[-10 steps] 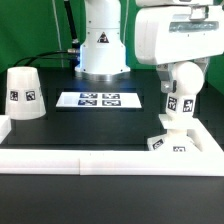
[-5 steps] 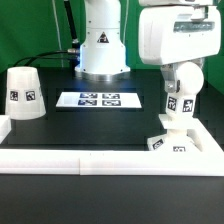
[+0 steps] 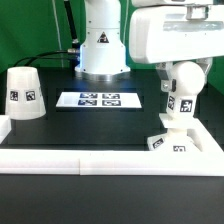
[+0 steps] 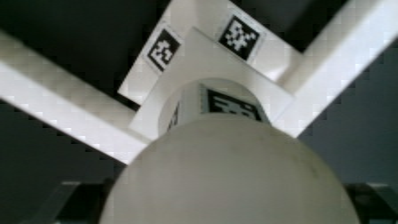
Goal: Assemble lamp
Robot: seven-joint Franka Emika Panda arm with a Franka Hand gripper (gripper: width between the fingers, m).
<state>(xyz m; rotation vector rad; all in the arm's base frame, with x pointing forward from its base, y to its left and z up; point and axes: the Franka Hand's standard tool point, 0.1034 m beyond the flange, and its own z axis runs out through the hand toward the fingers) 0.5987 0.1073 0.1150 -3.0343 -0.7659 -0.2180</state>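
The white bulb (image 3: 179,96) stands upright on the small square base block (image 3: 167,141) at the exterior view's right, both with black-and-white tags. My gripper (image 3: 184,70) is above it, its fingers showing below the arm's white housing, and is shut on the bulb's rounded top. In the wrist view the bulb (image 4: 214,160) fills the picture between the dark fingers (image 4: 71,203), with the base block (image 4: 199,50) beyond it. The cone shade (image 3: 24,93) stands alone at the exterior view's left.
The marker board (image 3: 100,99) lies flat mid-table in front of the arm's pedestal (image 3: 102,50). A white rail (image 3: 110,160) runs along the front edge and up the right side beside the base block. Another white block sits at the front left.
The arm's white housing has stayed in about the same place. The bulb and base block stay in place, and the shade has not moved.
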